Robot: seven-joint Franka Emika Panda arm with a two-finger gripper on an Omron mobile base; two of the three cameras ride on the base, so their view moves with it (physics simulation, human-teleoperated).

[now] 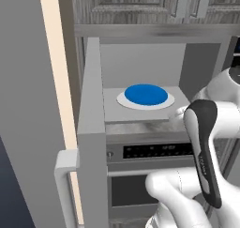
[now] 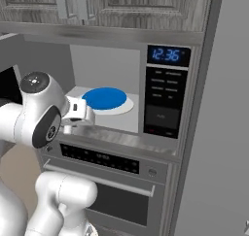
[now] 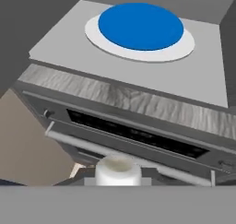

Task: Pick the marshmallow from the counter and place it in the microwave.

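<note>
Marshmallow (image 3: 117, 171) clamped in my pincer (image 3: 118, 179) at frame bottom; microwave (image 3: 138, 75) open ahead, next I reach in toward the disc (image 3: 140, 26)

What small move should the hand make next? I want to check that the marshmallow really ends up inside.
Probably ease the hand forward and slightly up, over the microwave's front sill. The marshmallow sits gripped at the hand, in front of the open cavity and above the oven's control strip. The blue disc on its white turntable lies further in.
</note>
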